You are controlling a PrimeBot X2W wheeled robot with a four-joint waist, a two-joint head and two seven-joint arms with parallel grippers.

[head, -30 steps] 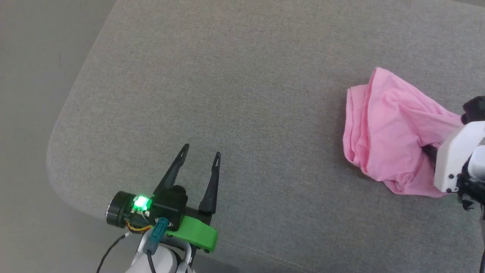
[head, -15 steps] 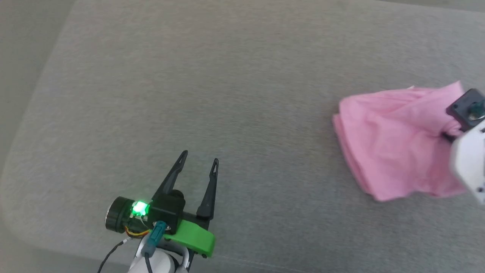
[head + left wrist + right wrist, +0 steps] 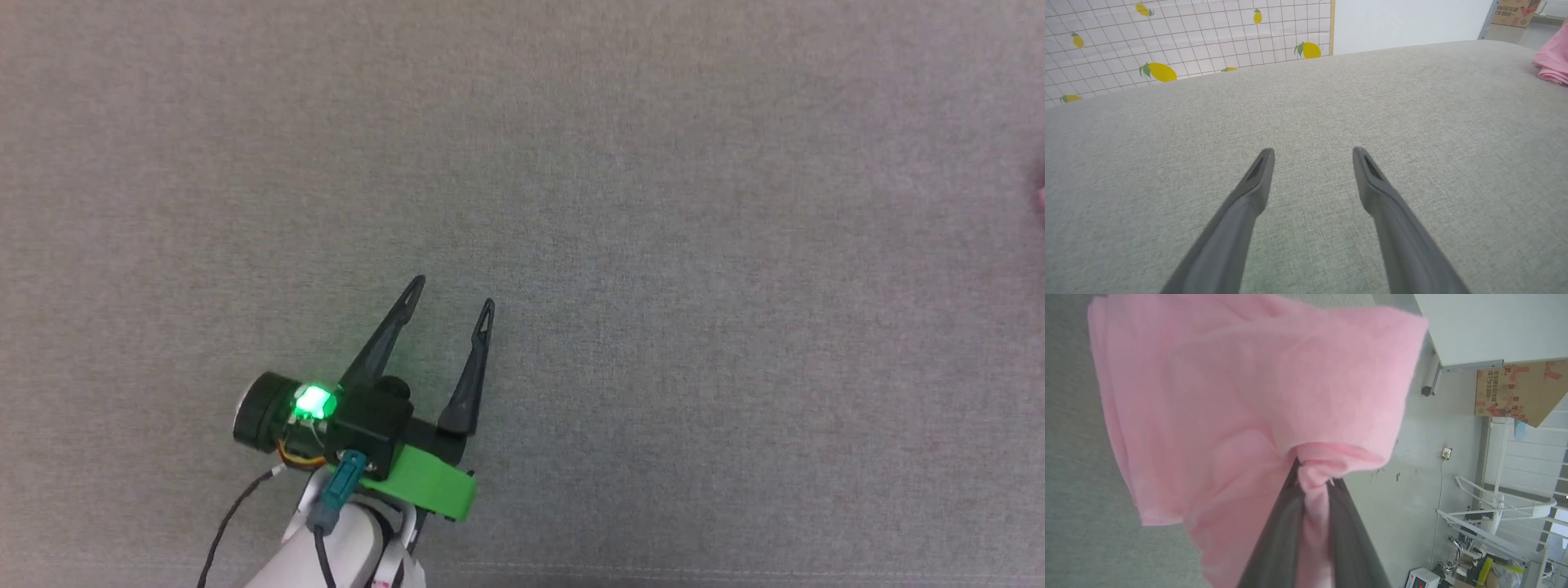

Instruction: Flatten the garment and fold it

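The garment (image 3: 1229, 396) is thin light pink cloth, bunched and draped around my right gripper (image 3: 1312, 482) in the right wrist view. That gripper is shut on a gathered pinch of the cloth, and the rest spreads out beyond the fingertips over the grey cushion (image 3: 1069, 477). In the left wrist view a corner of the garment (image 3: 1551, 61) lies at the far right of the cushion. My left gripper (image 3: 453, 292) hovers low over bare grey fabric, open with nothing between its fingers, far to the left of the garment. Its fingers (image 3: 1257, 179) point across the cushion.
The grey cushioned surface (image 3: 653, 204) spreads wide around the left gripper. A lemon-patterned tiled wall (image 3: 1167, 41) stands beyond its far edge. Off the cushion's side are a pale floor, a cardboard box (image 3: 1519, 390) and a white metal rack (image 3: 1502, 514).
The head camera has swung, so the cushion's rounded edge, the garment and the right arm have left that view. The left gripper stays open but has moved a short way over the cushion.
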